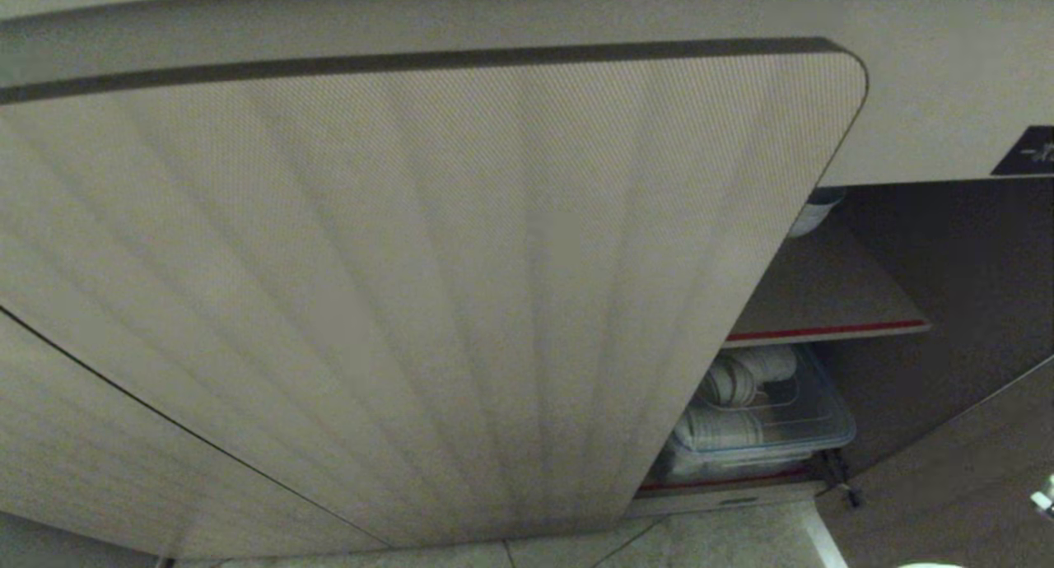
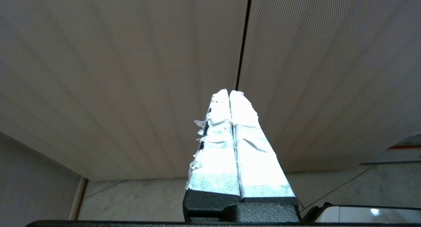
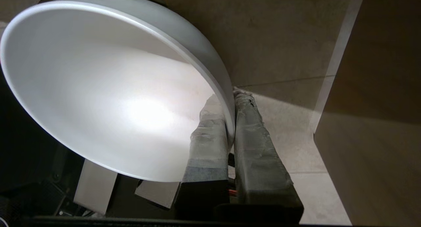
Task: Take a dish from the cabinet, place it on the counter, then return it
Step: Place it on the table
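Head view: the cabinet (image 1: 823, 304) stands open, its shelf (image 1: 832, 292) nearly bare. Left wrist: the left end effector (image 2: 229, 92) is pressed together, idle by the door (image 2: 131, 72). Right wrist: the right end effector (image 3: 229, 97) pinches the dish (image 3: 108, 88) by its rim, above the floor (image 3: 279, 121); counter placement or return likely remains.

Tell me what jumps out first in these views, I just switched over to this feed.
The white dish fills the right wrist view, its rim pinched in the shut right gripper above the floor. In the head view a fluted cabinet door covers most of the picture, with the red-edged shelf and a clear bin of rolled cloths beside it.
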Robot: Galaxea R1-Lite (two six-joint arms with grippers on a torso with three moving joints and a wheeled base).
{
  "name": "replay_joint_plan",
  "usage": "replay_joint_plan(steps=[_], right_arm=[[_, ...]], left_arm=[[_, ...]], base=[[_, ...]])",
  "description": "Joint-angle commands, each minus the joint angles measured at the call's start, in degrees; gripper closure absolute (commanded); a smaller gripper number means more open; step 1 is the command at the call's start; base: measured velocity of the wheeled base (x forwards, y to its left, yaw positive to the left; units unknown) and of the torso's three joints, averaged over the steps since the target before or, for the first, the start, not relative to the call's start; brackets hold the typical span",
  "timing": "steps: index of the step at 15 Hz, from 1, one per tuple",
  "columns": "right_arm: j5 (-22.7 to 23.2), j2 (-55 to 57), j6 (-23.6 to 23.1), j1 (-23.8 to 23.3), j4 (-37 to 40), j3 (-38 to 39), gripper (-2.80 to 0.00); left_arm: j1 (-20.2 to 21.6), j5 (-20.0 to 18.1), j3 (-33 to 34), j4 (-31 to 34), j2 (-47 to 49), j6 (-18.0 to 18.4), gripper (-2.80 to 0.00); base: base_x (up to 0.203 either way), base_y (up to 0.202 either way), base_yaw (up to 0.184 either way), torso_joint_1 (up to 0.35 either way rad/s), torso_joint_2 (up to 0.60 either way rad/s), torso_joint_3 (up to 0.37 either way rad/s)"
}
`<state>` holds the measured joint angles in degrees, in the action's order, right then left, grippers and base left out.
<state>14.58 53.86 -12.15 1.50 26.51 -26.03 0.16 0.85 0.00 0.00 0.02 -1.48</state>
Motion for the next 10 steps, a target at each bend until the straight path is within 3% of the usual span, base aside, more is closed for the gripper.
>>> replay_joint_plan(steps=[1,10], right_arm=[[0.1,0.28,0.29,-0.01,0.12,0.19,0.0],[0.1,0.11,2.58,-0.26,-0.24,-0.07,0.0]], left_arm=[[0.02,0.03,0.0,0.0,-0.02,-0.02,0.0],[0.02,0.03,0.0,0.0,-0.02,-0.02,0.0]], base=[[0.0,0.0,0.0,0.0,0.0,0.0],[0.0,0.0,0.0,0.0,0.0,0.0]])
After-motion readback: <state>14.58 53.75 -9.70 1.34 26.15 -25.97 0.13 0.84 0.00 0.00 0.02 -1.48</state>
